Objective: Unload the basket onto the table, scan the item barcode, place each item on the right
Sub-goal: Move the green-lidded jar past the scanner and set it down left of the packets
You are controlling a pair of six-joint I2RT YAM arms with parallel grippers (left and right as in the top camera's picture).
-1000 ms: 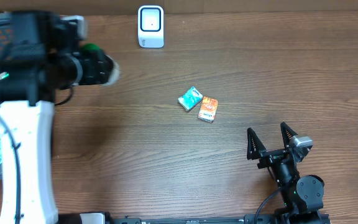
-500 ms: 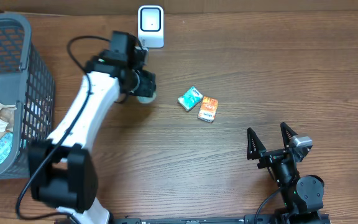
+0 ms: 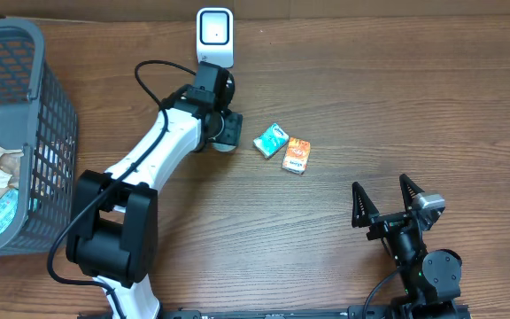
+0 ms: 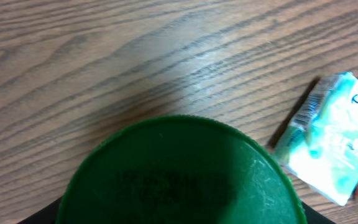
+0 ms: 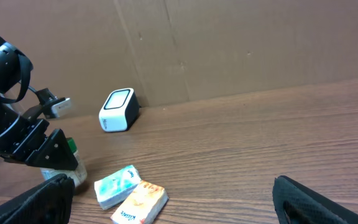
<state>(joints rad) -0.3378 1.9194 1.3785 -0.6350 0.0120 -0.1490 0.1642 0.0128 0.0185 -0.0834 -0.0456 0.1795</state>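
My left gripper (image 3: 225,131) is shut on a small white bottle with a green cap (image 4: 179,174), held low over the table just below the white barcode scanner (image 3: 214,37). The cap fills the bottom of the left wrist view and hides the fingers there. In the right wrist view the bottle (image 5: 73,167) shows at the left, clamped by the black gripper, with the scanner (image 5: 117,110) behind it by the cardboard wall. No barcode is visible on the bottle. My right gripper (image 3: 383,202) stands open at the front right, holding nothing.
A teal tissue pack (image 3: 271,140) and an orange one (image 3: 297,155) lie together just right of the held bottle. A grey mesh basket (image 3: 34,97) with several packets stands at the left edge. A cardboard wall (image 5: 229,43) backs the table.
The left arm has swung from beside the basket rightward and down, carrying the green-capped bottle. The right arm has not moved.
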